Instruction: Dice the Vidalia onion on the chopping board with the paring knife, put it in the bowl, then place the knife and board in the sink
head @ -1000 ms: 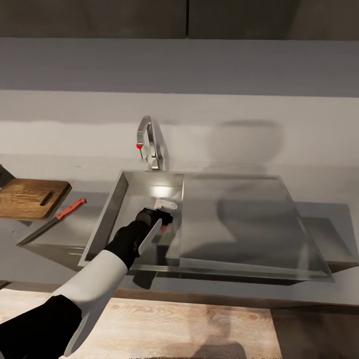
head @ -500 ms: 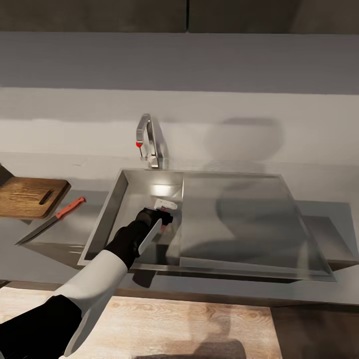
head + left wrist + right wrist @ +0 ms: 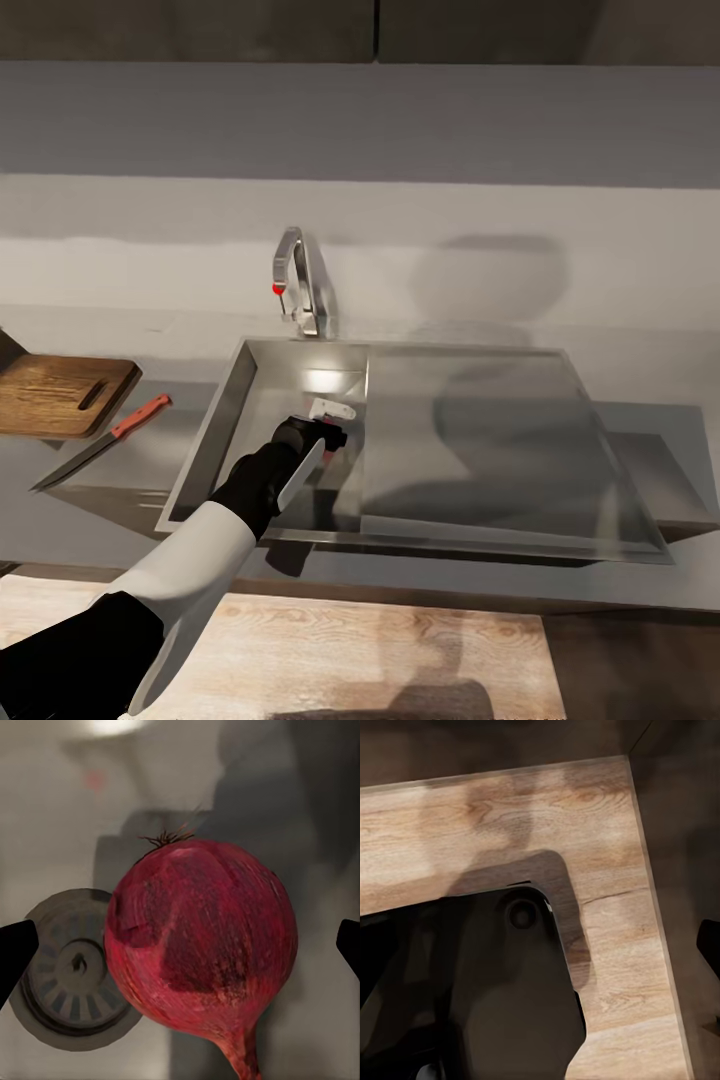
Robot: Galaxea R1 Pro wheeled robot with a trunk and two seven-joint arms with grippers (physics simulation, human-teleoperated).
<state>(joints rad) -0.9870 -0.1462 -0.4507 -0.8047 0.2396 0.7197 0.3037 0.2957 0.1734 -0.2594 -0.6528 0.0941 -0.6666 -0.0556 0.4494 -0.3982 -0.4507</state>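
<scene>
The Vidalia onion [image 3: 199, 952] lies in the sink [image 3: 230, 410] basin beside the drain [image 3: 71, 971], centred in the left wrist view, its root-to-stem axis running upper left to lower right. The left gripper [image 3: 325, 425] is spread wide, one fingertip [image 3: 15, 952] at each side of the onion, neither touching. The left arm is the nearer arm.

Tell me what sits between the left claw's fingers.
The onion, seen in the left wrist view, sits between the open left claw's fingers, inside the sink beside the drain.
</scene>
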